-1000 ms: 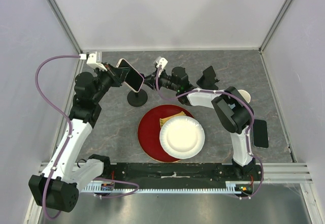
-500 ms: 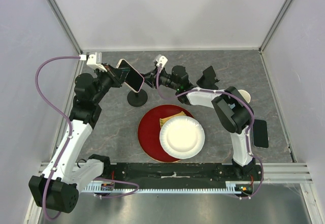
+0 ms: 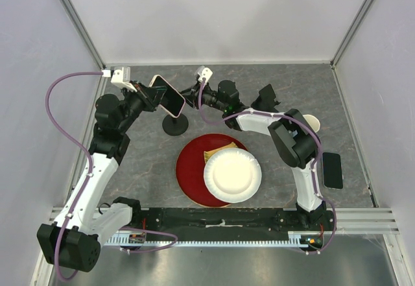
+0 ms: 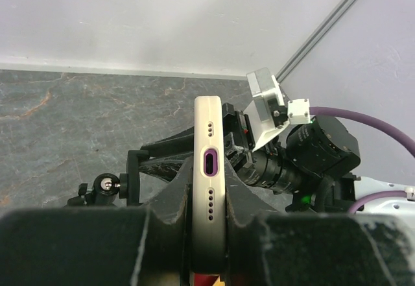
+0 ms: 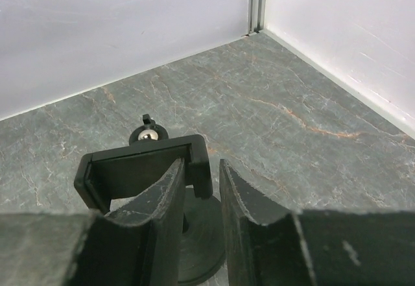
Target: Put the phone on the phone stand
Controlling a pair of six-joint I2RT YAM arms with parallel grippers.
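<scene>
My left gripper (image 3: 155,95) is shut on the phone (image 3: 167,95), a black-screened phone with a pale rim, and holds it tilted in the air just above the phone stand (image 3: 175,125). In the left wrist view the phone's (image 4: 211,137) bottom edge with its port faces the camera between my fingers (image 4: 172,198), and the stand's black cradle (image 4: 159,159) lies just behind. My right gripper (image 3: 186,96) is at the stand's cradle. In the right wrist view its jaws (image 5: 202,169) are narrowly open around the cradle's side lip (image 5: 200,163), above the round base (image 5: 204,234).
A red plate (image 3: 189,176) with a white paper plate (image 3: 232,174) and a yellow piece (image 3: 217,151) lies near centre. A flat black slab (image 3: 332,170) lies at the right, with a pale mug (image 3: 312,122) and a black object (image 3: 266,96) behind the right arm. Walls close the back.
My right gripper has moved a little back and up, still at the stand's cradle. The left gripper and phone have barely moved.
</scene>
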